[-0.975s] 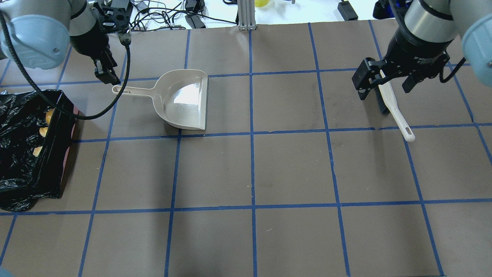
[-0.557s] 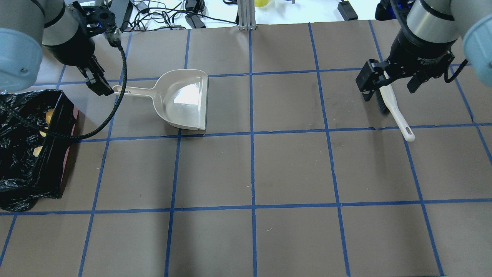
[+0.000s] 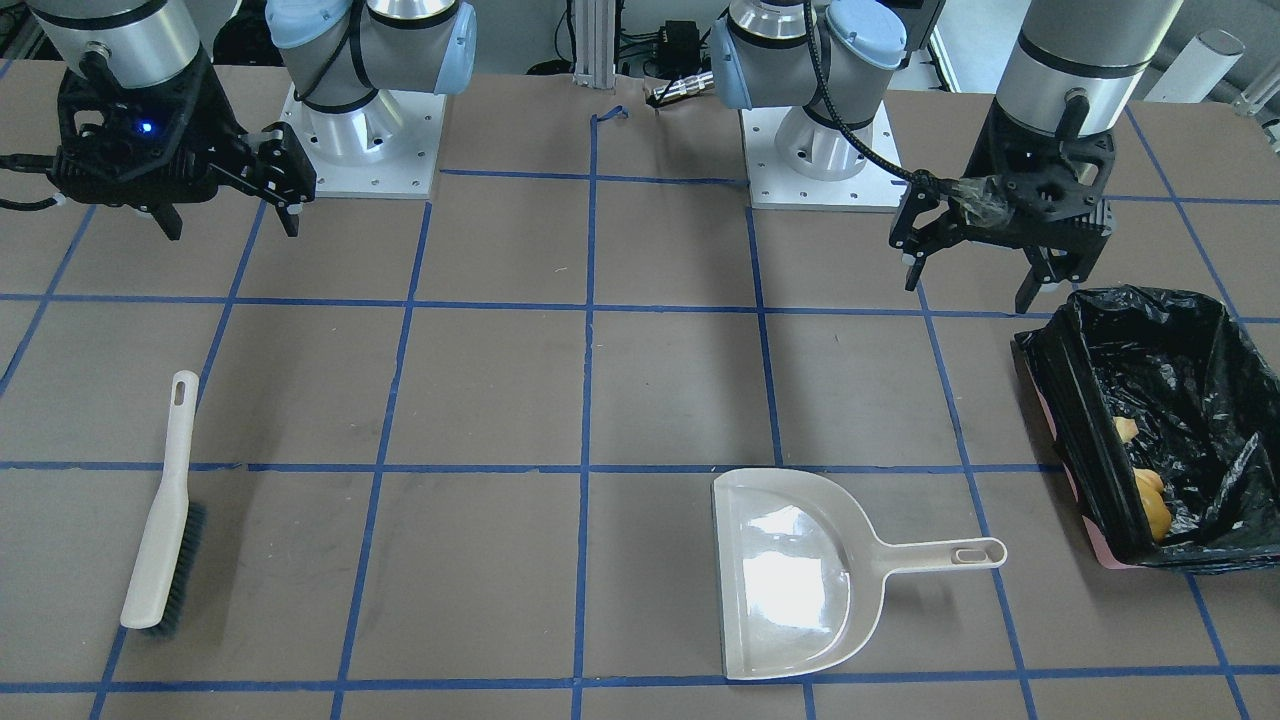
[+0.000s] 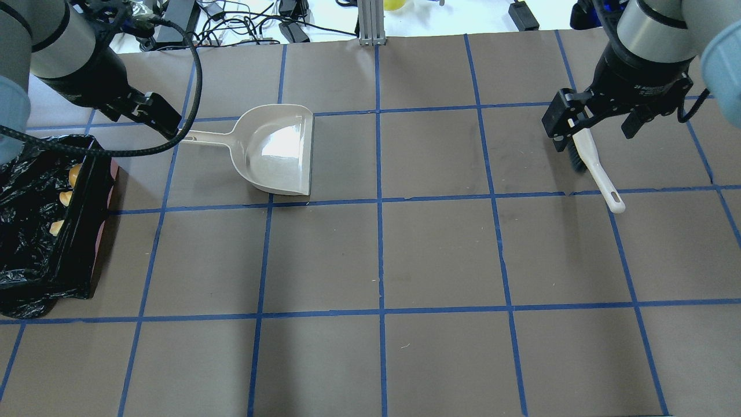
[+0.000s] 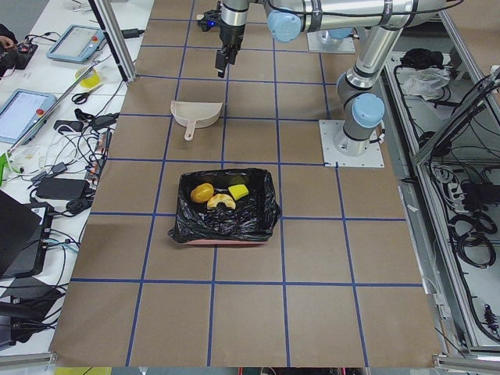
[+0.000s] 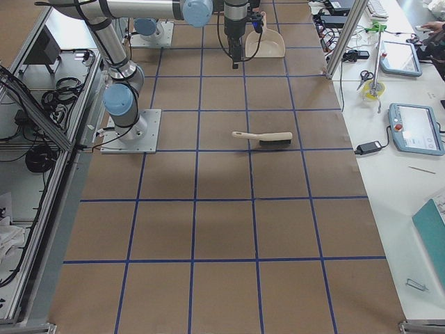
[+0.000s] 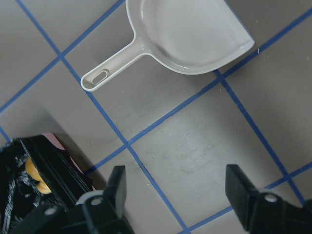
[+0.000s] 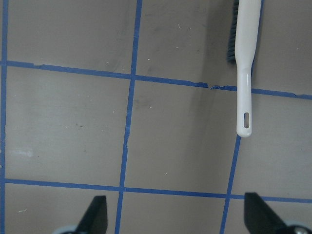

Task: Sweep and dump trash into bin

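The bin is lined with a black bag and stands at my left end of the table; it also shows in the overhead view. The trash lies inside it: a yellow-orange lump, a green-and-yellow sponge and a cream crescent. My left gripper is open and empty, raised above the table between the bin and my base. My right gripper is open and empty, raised above the brush's end of the table.
A beige dustpan lies flat, with its handle pointing toward the bin. A white brush with dark bristles lies flat on the right, below my right gripper. Cables and devices lie beyond the table's far edge.
My left arm has lifted and swung away from the dustpan handle, its wrist turning. My right gripper has barely moved over the brush. Dustpan and brush have not moved.
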